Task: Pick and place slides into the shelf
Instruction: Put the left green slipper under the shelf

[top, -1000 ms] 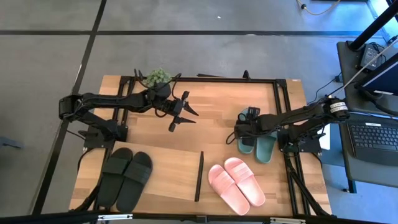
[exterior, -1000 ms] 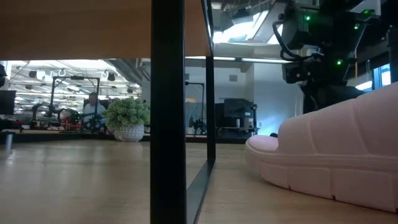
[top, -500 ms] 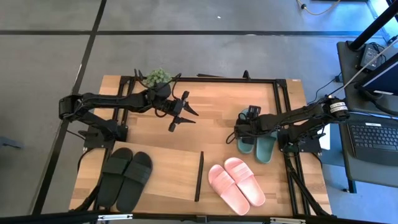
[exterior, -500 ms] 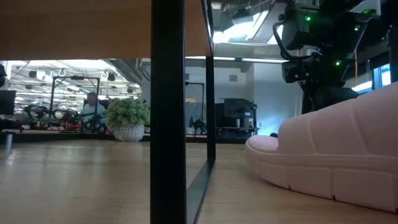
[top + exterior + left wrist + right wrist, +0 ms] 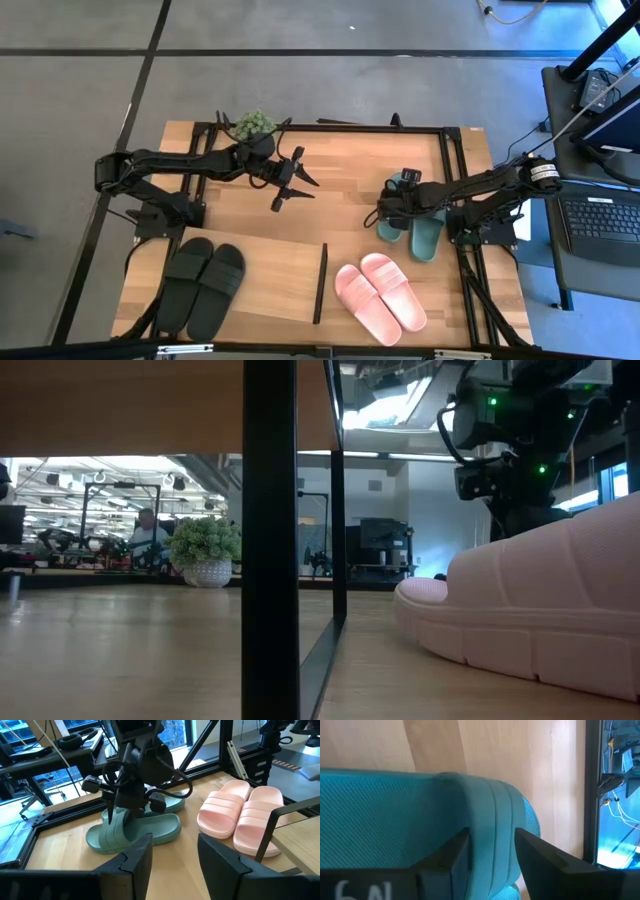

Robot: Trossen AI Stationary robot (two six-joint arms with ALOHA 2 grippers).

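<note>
The right gripper (image 5: pixel 392 212) is down on the inner green slide (image 5: pixel 131 829), its fingers (image 5: pixel 445 860) set either side of the strap's edge. Against the frames of a second ago, the jaws have narrowed onto that strap, and the slide has tipped: in the high view its heel end now sits slightly askew from its partner, the outer green slide (image 5: pixel 428 236), and the left wrist view shows the strap side lifted while the sole's far edge rests on the table. Judgement: the grasp is being taken and the lift has barely begun; whether the grip is fully made cannot be told.

The left gripper (image 5: pixel 293 181) hangs part open and empty over bare tabletop, well apart from the green pair, unchanged from the earlier frames.

Relative to the shelf (image 5: pixel 285 270), the green pair lies beyond its right end, near the table's right rail. The pink slides (image 5: pixel 380 295) lie just right of the shelf's black divider (image 5: pixel 320 283). The black slides (image 5: pixel 204 284) lie at the shelf's left end. Neither pair has shifted.

Assessment: the green pair remains outstanding; the gripped slide has yet to travel to the shelf.
</note>
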